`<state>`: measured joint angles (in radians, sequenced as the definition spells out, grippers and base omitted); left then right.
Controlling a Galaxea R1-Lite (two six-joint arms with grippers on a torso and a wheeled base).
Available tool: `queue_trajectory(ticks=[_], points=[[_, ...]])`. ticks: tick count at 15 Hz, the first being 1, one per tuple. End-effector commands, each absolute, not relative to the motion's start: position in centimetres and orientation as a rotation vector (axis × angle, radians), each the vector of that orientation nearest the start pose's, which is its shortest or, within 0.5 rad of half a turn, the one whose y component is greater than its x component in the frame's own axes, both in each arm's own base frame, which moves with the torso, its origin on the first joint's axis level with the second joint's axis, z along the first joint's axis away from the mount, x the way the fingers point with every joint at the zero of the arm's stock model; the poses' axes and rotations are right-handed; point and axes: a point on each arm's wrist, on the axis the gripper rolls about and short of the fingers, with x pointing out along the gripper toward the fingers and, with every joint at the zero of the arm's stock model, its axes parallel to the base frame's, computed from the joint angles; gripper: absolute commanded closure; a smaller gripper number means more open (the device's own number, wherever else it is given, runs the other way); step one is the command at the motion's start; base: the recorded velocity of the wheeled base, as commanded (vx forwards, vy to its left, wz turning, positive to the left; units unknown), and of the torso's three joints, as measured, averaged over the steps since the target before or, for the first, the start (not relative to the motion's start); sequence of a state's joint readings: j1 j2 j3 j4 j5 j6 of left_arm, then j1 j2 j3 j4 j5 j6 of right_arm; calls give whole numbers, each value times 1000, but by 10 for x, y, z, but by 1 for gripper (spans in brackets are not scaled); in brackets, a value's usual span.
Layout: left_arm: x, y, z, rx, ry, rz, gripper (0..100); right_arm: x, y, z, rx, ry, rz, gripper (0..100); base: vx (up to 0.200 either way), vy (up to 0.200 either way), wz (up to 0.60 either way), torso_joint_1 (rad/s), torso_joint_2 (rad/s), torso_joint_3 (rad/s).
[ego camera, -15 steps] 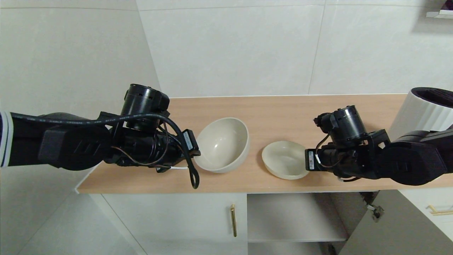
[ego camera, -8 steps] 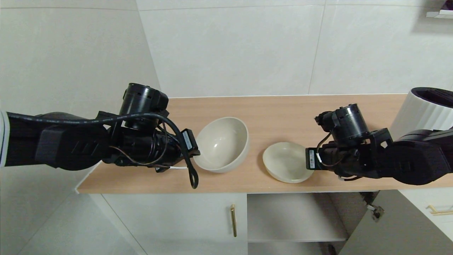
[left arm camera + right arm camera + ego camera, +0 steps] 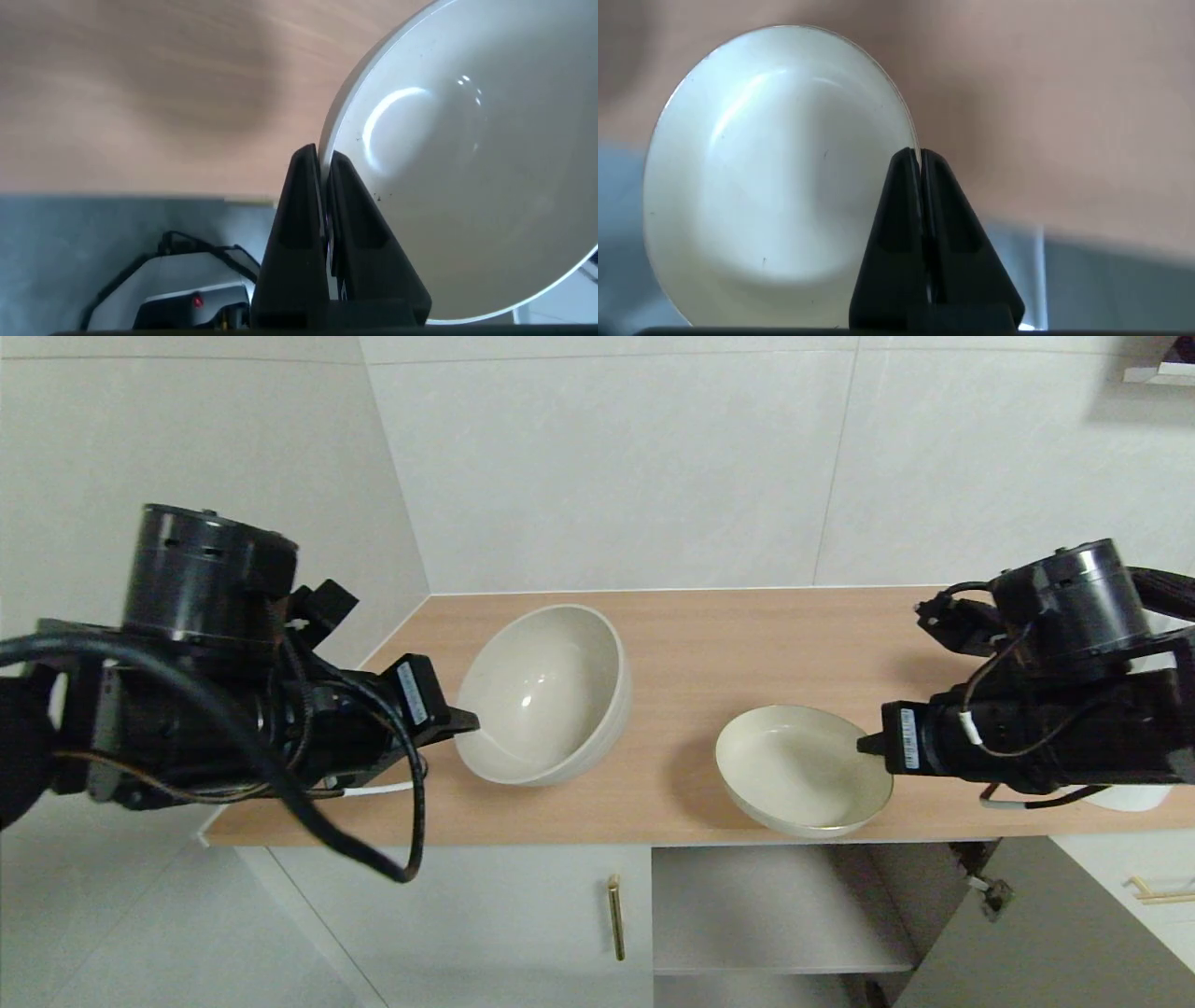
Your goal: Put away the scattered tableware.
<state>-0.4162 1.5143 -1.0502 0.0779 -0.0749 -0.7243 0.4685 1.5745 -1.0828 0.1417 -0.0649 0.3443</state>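
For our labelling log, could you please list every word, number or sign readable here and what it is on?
Nothing is legible.
Too small to read: the left sticker on the left hand.
Too small to read: the right sticker on the right hand.
No markings on the large bowl or the small bowl.

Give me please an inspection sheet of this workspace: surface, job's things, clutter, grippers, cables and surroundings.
Surface: light wooden counter.
Job's things: large bowl, tilted, gripped at its rim; small bowl, gripped at its rim, near the counter's front edge.
Clutter: white object behind the right arm, mostly hidden.
Grippers: left gripper shut on the large bowl; right gripper shut on the small bowl.
Cables: black cable looping below the left arm.
Surroundings: tiled wall; open cabinet shelf under the counter.
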Motion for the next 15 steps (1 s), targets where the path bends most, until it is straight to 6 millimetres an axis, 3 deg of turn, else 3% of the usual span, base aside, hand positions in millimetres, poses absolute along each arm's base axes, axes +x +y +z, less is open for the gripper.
queue_trajectory(ticks=[1,3,7,11,15], points=[[199,-90,245,-565,627,-305,100,215,104,247,192,617,306,100,0,0,0,0,0,0],[187,-85,239,-528,634,-328,100,203,99,243,187,631,305,100,0,0,0,0,0,0],[186,-85,234,-526,656,-331,100,183,90,231,166,688,327,100,0,0,0,0,0,0],[188,-86,233,-524,663,-330,100,182,89,229,160,694,323,100,-150,0,0,5,-1,3],[188,-86,233,-523,663,-330,100,183,89,228,158,698,320,100,0,0,0,0,0,0]])
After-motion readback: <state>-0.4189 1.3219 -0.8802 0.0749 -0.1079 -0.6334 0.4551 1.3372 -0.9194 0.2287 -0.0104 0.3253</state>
